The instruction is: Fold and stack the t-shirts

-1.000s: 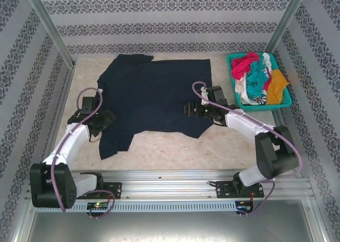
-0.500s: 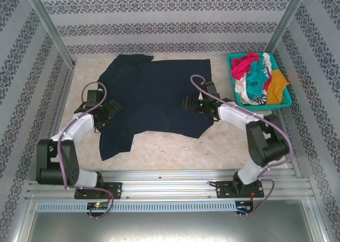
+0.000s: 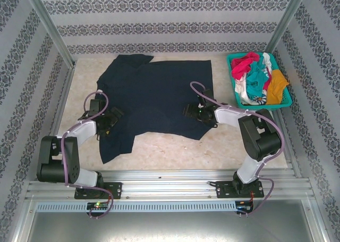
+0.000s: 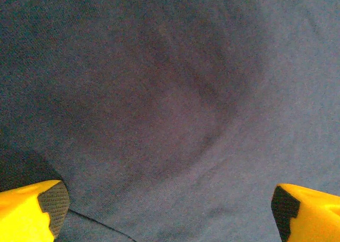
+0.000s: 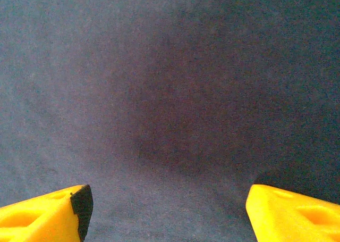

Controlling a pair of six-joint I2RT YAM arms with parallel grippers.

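A large dark navy t-shirt [image 3: 154, 93] lies spread on the table, one sleeve at the far left and a flap hanging toward the near left. My left gripper [image 3: 113, 116] rests low over its left side, open. In the left wrist view the yellow fingers [image 4: 32, 213] stand far apart with navy cloth [image 4: 170, 103] between them and the left gripper [image 4: 170, 215] holds nothing. My right gripper [image 3: 190, 111] is over the shirt's right part, also open. Its fingertips [image 5: 289, 215] frame flat navy fabric [image 5: 170, 93] around the right gripper [image 5: 167, 213].
A teal lattice basket [image 3: 265, 107] at the far right holds red-pink [image 3: 241, 65], teal [image 3: 258, 74] and mustard-orange [image 3: 276, 88] shirts in a heap. Bare marble table [image 3: 170, 149] lies between the navy shirt and the arm bases. Patterned walls close the back and sides.
Both arms have moved, their elbows shifted forward away from the bases. The left gripper slid right onto the shirt and opened wider. The right gripper stays over the shirt's right part, slightly narrower.
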